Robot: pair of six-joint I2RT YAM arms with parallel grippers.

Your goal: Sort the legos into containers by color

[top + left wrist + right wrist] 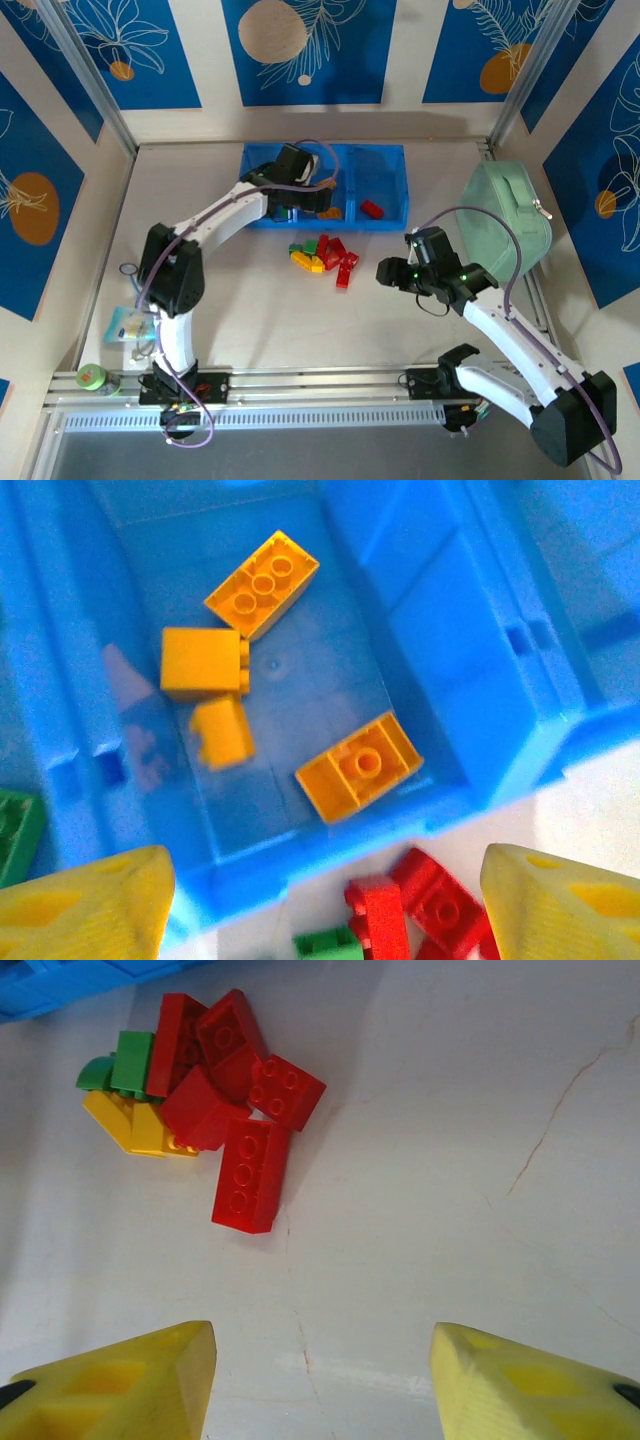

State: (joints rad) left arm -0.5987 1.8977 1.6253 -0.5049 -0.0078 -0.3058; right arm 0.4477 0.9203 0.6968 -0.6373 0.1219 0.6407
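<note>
Legos (325,255) are sitting partly sorted: four yellow (358,767) in middle compartment (330,680), one red (372,209) rightmost; your mixed pile (215,1100) is waiting on desk (450,1160), both jaws gaping empty.

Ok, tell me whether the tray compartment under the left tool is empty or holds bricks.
Holds bricks: four yellow-orange bricks lie inside the compartment, on its blue floor, in the left wrist view.

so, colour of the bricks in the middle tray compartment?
Yellow-orange plastic bricks, clearest in left wrist view.
</note>
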